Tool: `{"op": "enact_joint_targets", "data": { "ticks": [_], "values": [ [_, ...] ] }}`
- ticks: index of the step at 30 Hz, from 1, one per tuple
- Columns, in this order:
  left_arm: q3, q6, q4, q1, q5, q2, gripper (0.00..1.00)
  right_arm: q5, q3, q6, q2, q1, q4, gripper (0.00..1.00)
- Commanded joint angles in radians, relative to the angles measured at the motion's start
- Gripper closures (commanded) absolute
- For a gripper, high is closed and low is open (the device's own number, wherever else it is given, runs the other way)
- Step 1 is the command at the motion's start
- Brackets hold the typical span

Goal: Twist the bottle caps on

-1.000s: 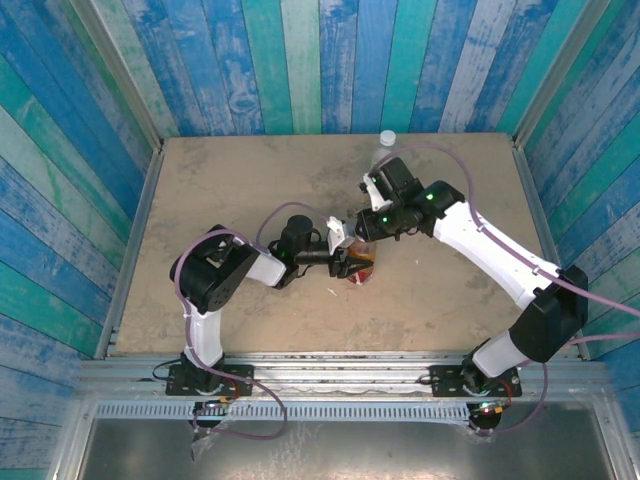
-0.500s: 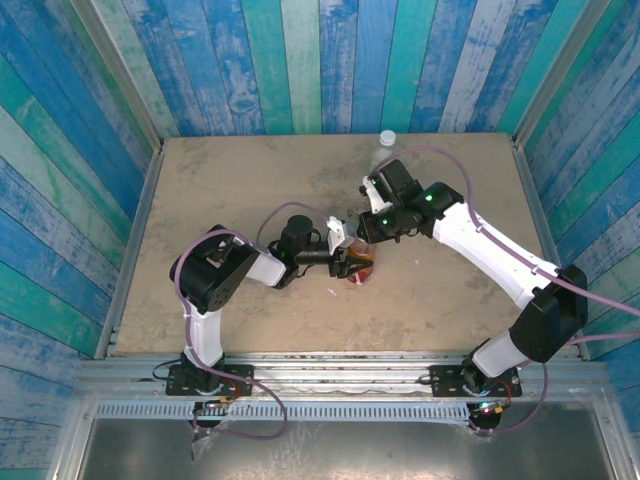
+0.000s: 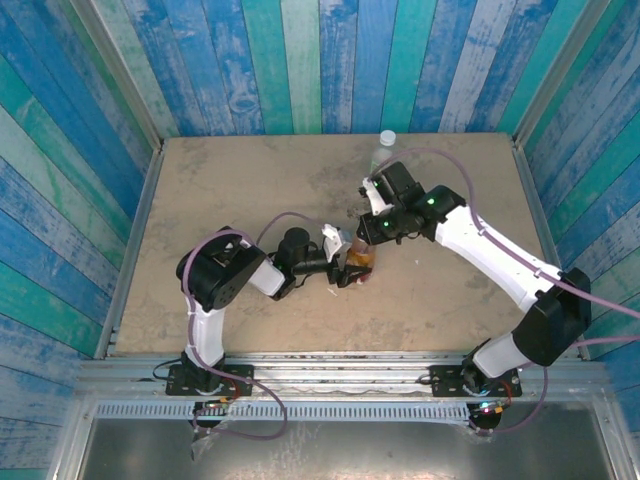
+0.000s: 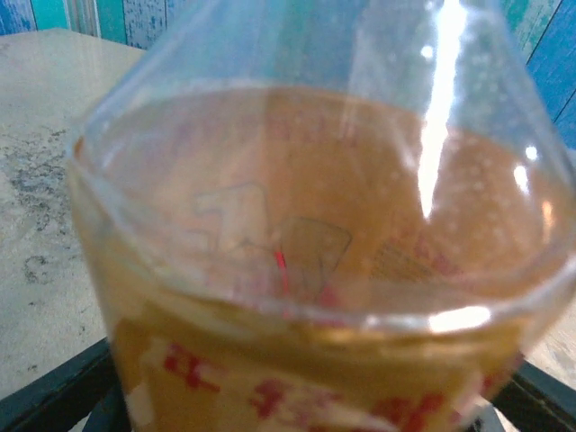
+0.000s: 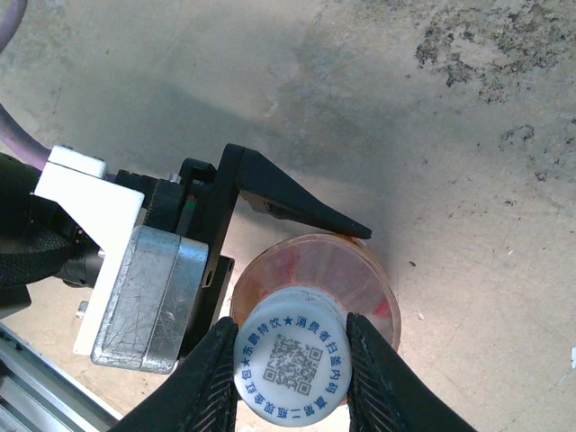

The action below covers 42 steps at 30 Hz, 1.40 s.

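Note:
The amber bottle (image 3: 359, 264) with a reddish label stands mid-table, and my left gripper (image 3: 347, 266) is open around its body from the left. In the left wrist view the amber bottle (image 4: 306, 270) sits close up, with a dark finger (image 4: 49, 400) at the lower corner. A white cap (image 5: 290, 362) printed with a QR code sits on the bottle's neck. My right gripper (image 5: 292, 385) is shut on that cap from above, over the orange bottle shoulder (image 5: 328, 270). The pale bottle (image 3: 380, 156) stands at the back, with a white cap (image 3: 387, 137) on top.
Blue plank walls enclose the tan table (image 3: 230, 190) on three sides. My left gripper's black finger (image 5: 288, 202) and metal body (image 5: 148, 292) lie right next to the cap. A small white scrap (image 3: 331, 292) lies near the bottle's base.
My left arm has shifted its forearm and the amber bottle now stands a little straighter. The right gripper stays on the cap, nearly unmoved.

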Motion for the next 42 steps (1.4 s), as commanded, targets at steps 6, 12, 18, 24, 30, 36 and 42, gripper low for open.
{"op": "enact_joint_targets", "data": {
  "ticks": [6,12,18,24,30,36,42],
  "values": [
    [0.042,-0.023,0.079,-0.041,-0.031,0.073,0.18,-0.006,-0.052,-0.002,-0.023,-0.005,0.019,0.69],
    [0.04,-0.013,0.078,-0.041,-0.021,0.077,0.41,0.001,-0.054,-0.045,-0.049,-0.005,0.021,0.69],
    [0.04,0.022,0.037,-0.041,-0.005,0.078,0.44,-0.031,-0.058,-0.095,-0.065,-0.005,0.011,0.67],
    [0.04,0.044,0.008,-0.042,-0.001,0.074,0.44,-0.038,-0.055,-0.1,-0.066,-0.003,0.01,0.58],
    [0.042,0.064,-0.027,-0.042,-0.003,0.061,0.43,-0.027,-0.041,-0.093,-0.074,-0.004,0.005,0.48],
    [0.044,0.063,-0.031,-0.042,-0.005,0.061,0.43,0.002,-0.035,-0.069,-0.086,-0.002,-0.008,0.45],
    [0.042,0.057,-0.025,-0.043,-0.002,0.065,0.43,-0.006,-0.042,-0.062,-0.082,-0.003,-0.02,0.58]
  ]
}}
